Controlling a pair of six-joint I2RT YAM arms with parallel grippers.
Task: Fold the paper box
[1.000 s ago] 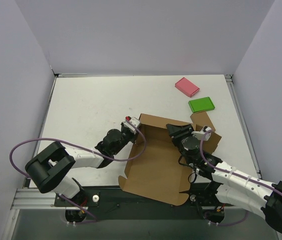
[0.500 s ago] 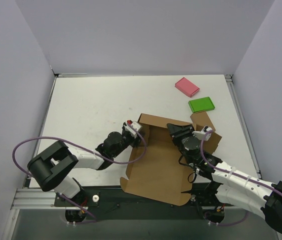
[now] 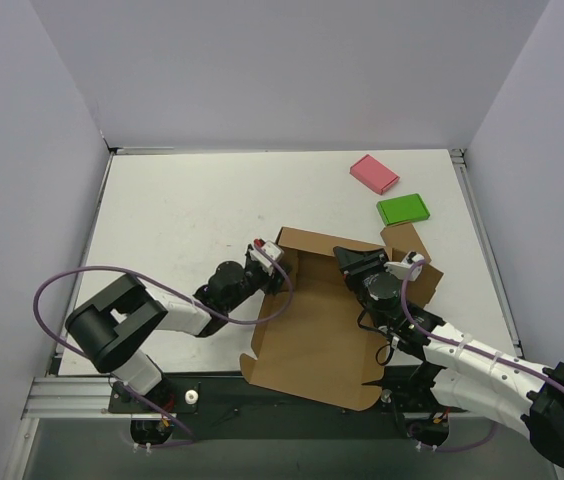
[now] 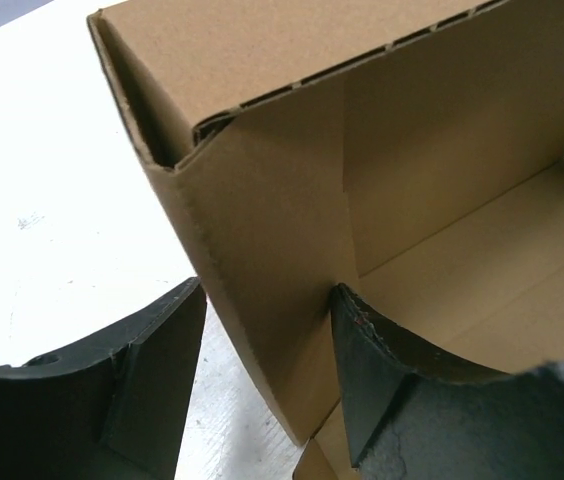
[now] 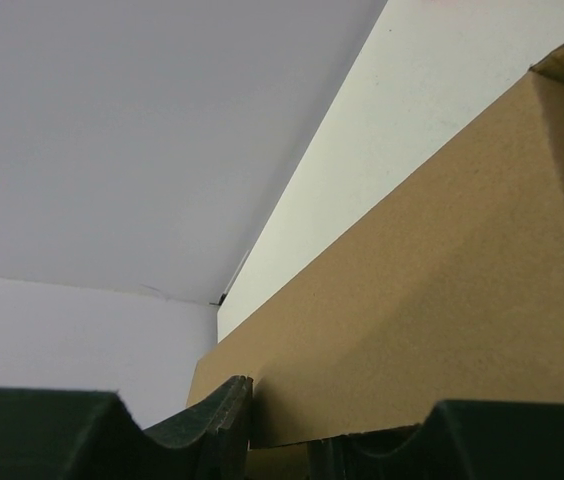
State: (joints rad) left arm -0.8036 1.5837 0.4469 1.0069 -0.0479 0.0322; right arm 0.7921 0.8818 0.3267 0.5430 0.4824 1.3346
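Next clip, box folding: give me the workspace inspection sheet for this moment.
Surface: white table.
Job's things: paper box, partly folded, left and far walls raised.
Clutter: pink block and green block far right.
Grippers: left gripper open, straddling the left wall; right gripper partly open at the far wall.
Cables: purple cables loop off both arms.
Surroundings: plain walls; otherwise nothing seen.

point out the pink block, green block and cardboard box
flat pink rectangular block (image 3: 374, 173): top view, centre of top face
flat green rectangular block (image 3: 403, 209): top view, centre of top face
large brown corrugated cardboard box (image 3: 312, 325): top view, bare floor panel
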